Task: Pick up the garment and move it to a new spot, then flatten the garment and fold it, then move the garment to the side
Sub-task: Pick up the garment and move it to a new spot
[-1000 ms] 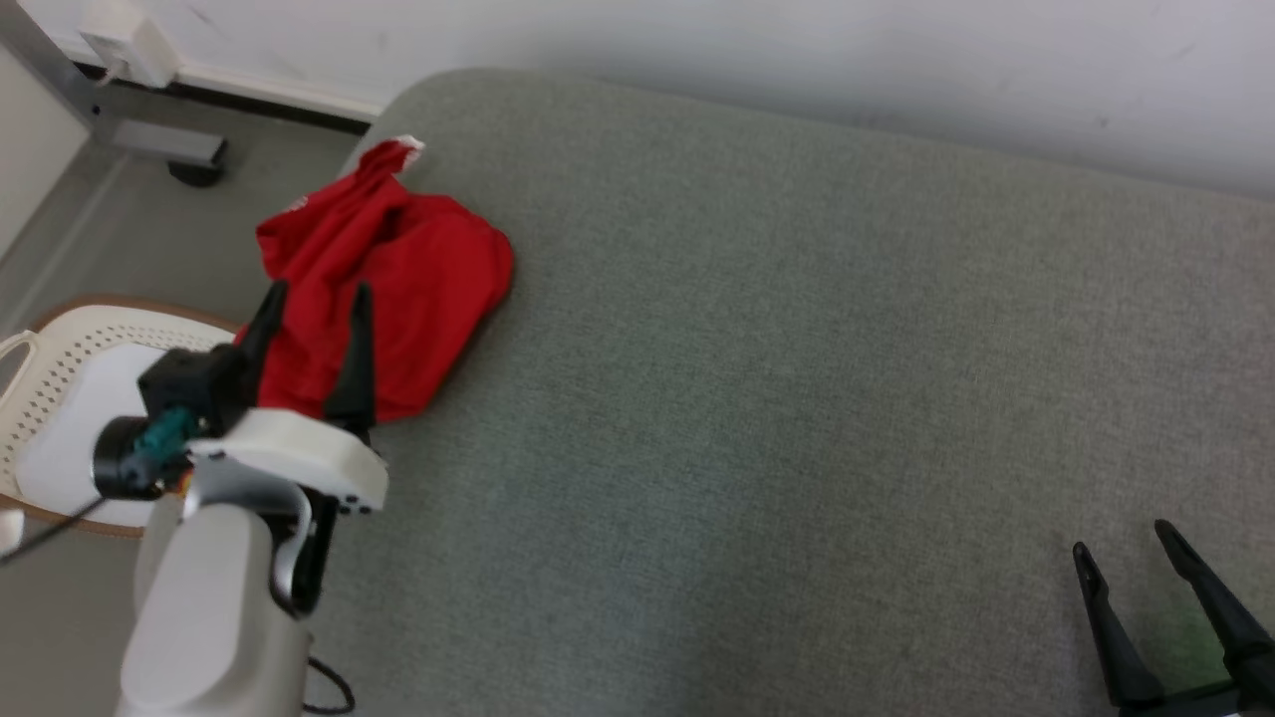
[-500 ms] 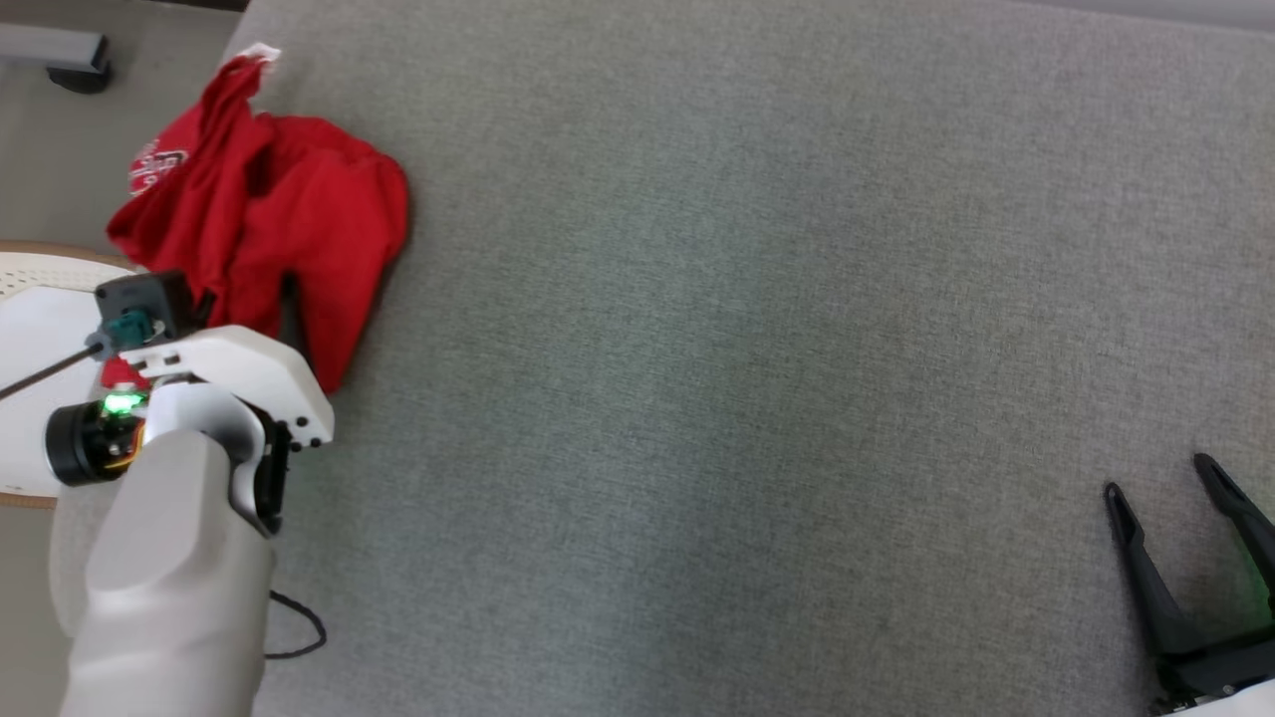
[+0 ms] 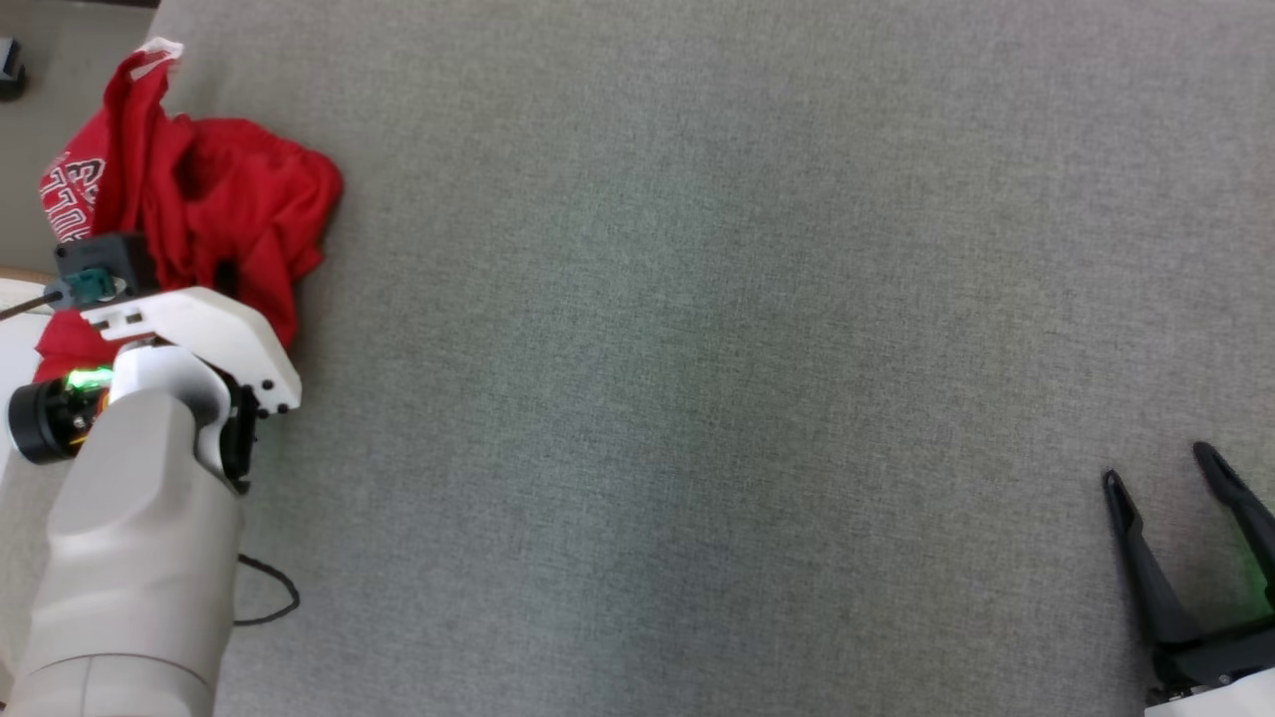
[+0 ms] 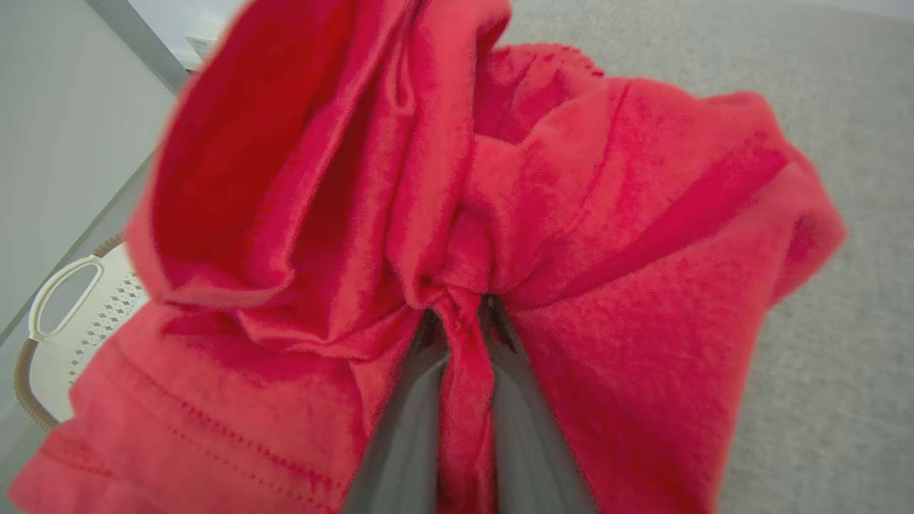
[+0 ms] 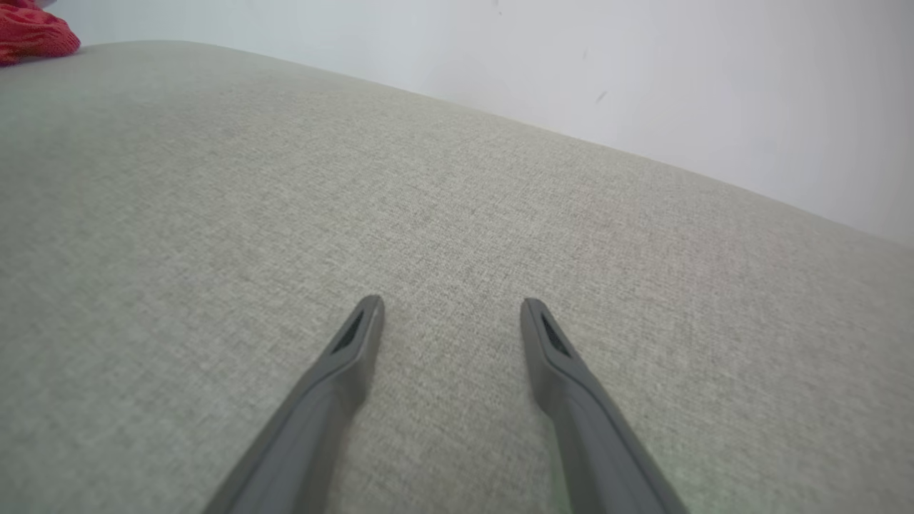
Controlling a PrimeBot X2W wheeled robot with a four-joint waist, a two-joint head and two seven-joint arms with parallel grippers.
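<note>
Where the grey padded surface (image 3: pixel 697 349) reaches its far left corner, the red garment (image 3: pixel 229 199) sits bunched in a crumpled heap. White lettering shows on its outer fold. The left gripper (image 4: pixel 460 314) is clamped on a twisted fold of the cloth. The fabric is pinched between both dark fingers (image 4: pixel 400 442), and the rest drapes around them. A pale perforated basket (image 4: pixel 71 321) with a handle sits beside and below the cloth. The right gripper (image 3: pixel 1157 464) is well apart at lower right, its fingers spread wide over bare surface with nothing between them. A white wall (image 5: pixel 500 57) stands behind.
</note>
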